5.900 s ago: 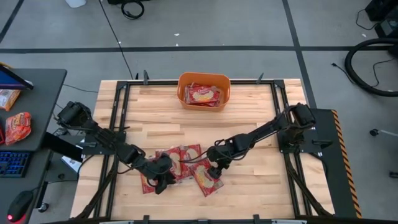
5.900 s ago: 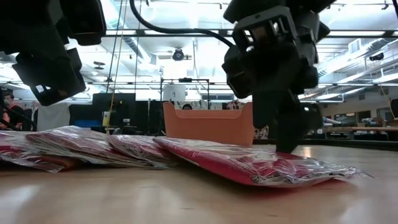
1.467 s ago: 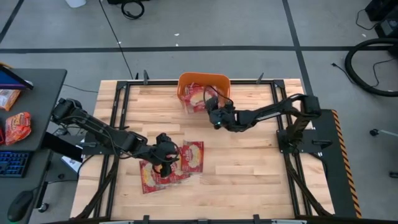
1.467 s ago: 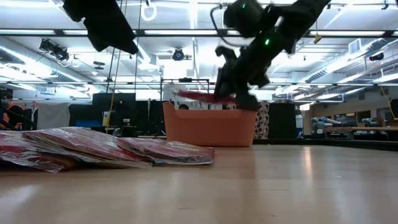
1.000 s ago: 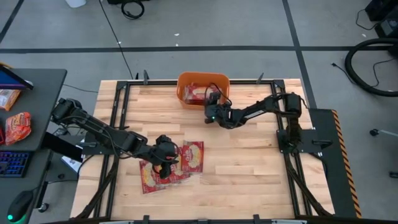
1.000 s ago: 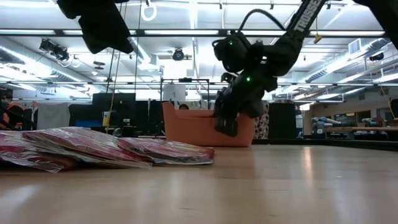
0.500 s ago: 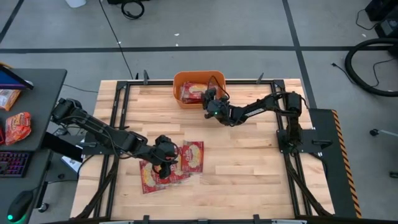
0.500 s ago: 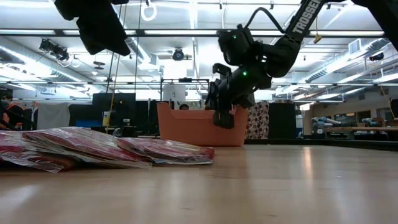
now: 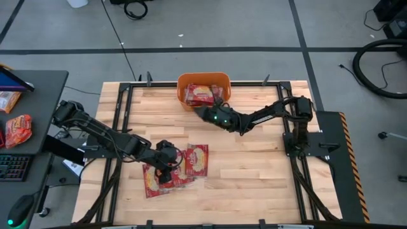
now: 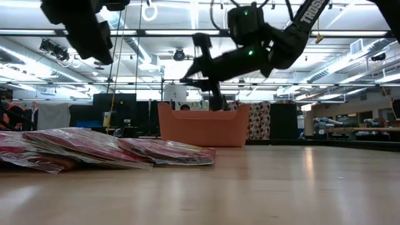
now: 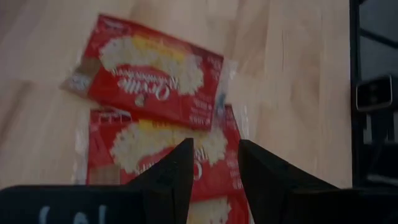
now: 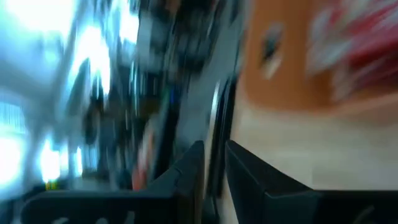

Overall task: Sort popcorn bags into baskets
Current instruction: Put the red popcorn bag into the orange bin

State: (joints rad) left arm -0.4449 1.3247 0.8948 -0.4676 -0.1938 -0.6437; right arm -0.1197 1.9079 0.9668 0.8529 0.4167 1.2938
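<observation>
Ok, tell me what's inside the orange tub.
The orange tub holds red popcorn bags, one lying face up on top. How many lie beneath it cannot be seen, and the low view shows only the tub's outer wall.

Right wrist view of orange tub (image 12: 292, 68) blurred; left hand (image 9: 166, 164) over packets (image 9: 194, 160).

Red popcorn bags (image 9: 189, 163) — flat, under left gripper

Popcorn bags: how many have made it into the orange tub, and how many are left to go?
Some popcorn bags already lie in the orange tub; the count isn't clear. The right gripper is empty beside the tub. About three bags remain on the table, with the left gripper open above them.
</observation>
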